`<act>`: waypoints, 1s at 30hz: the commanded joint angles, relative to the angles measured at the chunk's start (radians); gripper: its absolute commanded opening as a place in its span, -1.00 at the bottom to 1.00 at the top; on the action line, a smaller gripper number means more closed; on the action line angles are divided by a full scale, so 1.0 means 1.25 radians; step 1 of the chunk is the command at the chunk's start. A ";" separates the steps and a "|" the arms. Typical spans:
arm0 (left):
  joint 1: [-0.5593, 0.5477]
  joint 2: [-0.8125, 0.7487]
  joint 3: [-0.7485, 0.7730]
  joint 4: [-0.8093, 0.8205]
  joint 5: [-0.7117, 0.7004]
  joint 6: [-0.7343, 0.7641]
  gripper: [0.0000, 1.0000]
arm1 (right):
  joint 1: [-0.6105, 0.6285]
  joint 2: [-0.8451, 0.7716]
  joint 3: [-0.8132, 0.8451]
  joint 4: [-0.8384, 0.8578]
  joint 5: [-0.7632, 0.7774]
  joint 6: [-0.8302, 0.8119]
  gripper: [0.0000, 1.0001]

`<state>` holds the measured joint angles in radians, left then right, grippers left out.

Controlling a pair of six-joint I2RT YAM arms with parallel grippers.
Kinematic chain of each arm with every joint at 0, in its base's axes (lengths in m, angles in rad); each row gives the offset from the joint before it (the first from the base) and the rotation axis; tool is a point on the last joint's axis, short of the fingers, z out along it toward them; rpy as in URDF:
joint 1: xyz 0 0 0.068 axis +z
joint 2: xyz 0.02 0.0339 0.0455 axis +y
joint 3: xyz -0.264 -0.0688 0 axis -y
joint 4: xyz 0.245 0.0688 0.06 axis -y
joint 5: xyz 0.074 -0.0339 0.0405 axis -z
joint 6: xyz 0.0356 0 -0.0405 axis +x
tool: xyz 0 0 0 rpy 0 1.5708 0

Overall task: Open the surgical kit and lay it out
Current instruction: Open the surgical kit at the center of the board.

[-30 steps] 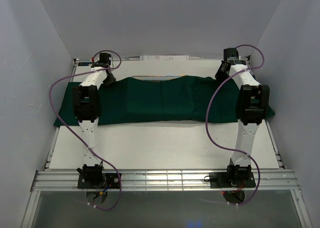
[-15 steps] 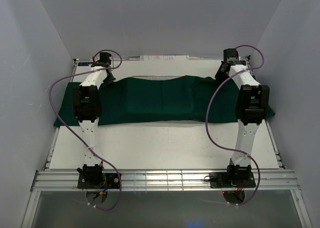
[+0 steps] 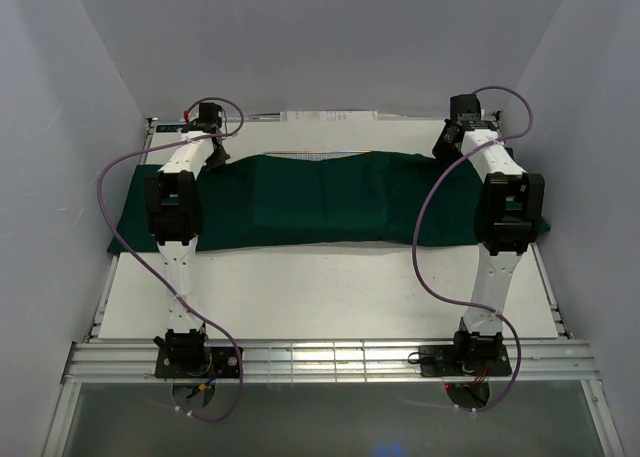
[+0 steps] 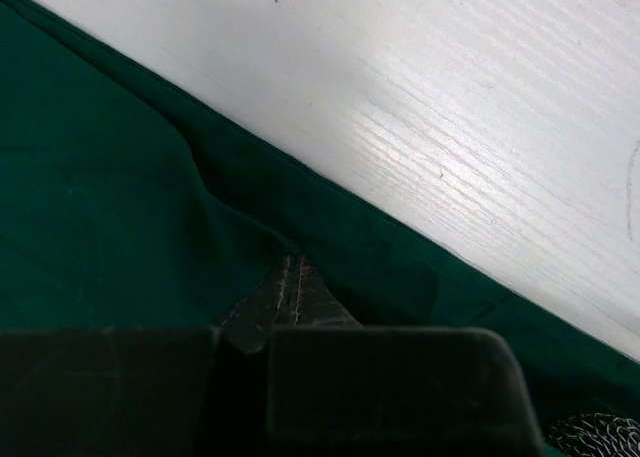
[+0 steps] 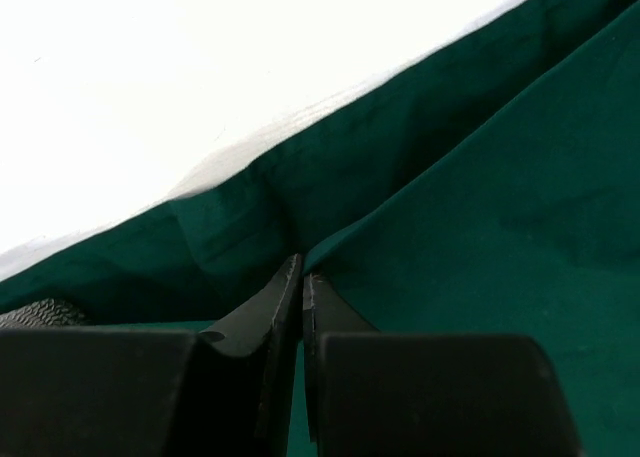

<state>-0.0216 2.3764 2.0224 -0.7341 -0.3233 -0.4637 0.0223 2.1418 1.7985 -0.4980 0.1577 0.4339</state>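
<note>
The surgical kit is a dark green cloth (image 3: 320,199) spread wide across the table, covering whatever it holds. A thin strip of silver wire-mesh tray (image 3: 312,155) shows at its far edge, and bits of mesh peek out in the left wrist view (image 4: 600,432) and the right wrist view (image 5: 40,312). My left gripper (image 3: 214,157) sits at the cloth's far left edge, its jaws shut on a fold of the cloth (image 4: 150,177). At the far right edge my right gripper (image 3: 446,147) is shut on the cloth's hem (image 5: 480,227). Scissors, forceps and packets are hidden.
White table (image 3: 330,287) lies bare in front of the cloth. Grey walls close in on the left, right and back. Purple cables (image 3: 430,247) loop off both arms. The cloth's right end (image 3: 540,225) reaches the table's side edge.
My left gripper has closed onto the cloth's far edge. The right arm has shifted slightly right, still shut on its hem.
</note>
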 commanded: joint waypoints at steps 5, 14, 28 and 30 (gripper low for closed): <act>0.005 -0.128 -0.015 -0.008 -0.035 0.005 -1.00 | -0.008 -0.108 -0.050 0.012 0.003 0.001 -0.85; 0.005 -0.197 -0.058 -0.008 -0.033 -0.006 -1.00 | -0.039 -0.187 -0.116 0.012 -0.044 0.027 -0.85; 0.005 -0.385 -0.240 -0.018 -0.064 -0.025 -1.00 | -0.060 -0.389 -0.308 -0.010 -0.119 0.047 -0.85; 0.005 -0.425 -0.284 -0.018 -0.062 -0.028 -1.00 | -0.060 -0.438 -0.352 -0.022 -0.118 0.043 -0.85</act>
<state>-0.0212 1.9686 1.7145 -0.7574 -0.3733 -0.4873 -0.0448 1.6897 1.4109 -0.5087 0.0296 0.4862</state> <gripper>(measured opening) 0.019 0.078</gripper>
